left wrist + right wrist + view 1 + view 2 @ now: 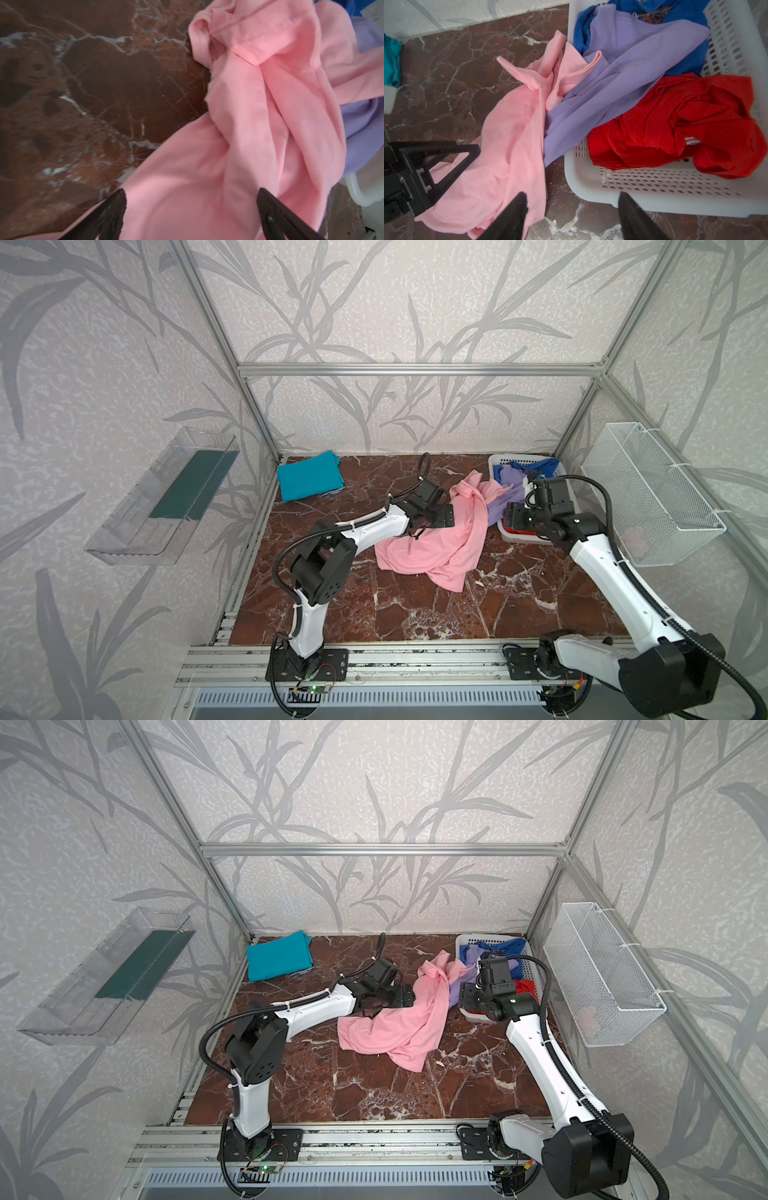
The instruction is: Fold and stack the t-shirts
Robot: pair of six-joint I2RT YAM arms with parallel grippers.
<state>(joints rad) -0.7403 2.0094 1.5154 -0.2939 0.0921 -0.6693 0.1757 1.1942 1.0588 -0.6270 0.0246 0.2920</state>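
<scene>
A large light pink t-shirt lies crumpled mid-table, one end reaching the white slotted basket. A lavender t-shirt hangs over the basket's rim; blue and red t-shirts lie inside. A folded teal t-shirt sits at the back left. My left gripper hovers open over the pink cloth, gripping nothing. My right gripper is open above bare table between the pink shirt and the basket's corner.
The brown marble table has bare surface in front of the pink shirt. A clear plastic shelf hangs on the left wall, a white wire basket on the right wall. Aluminium rails run along the front edge.
</scene>
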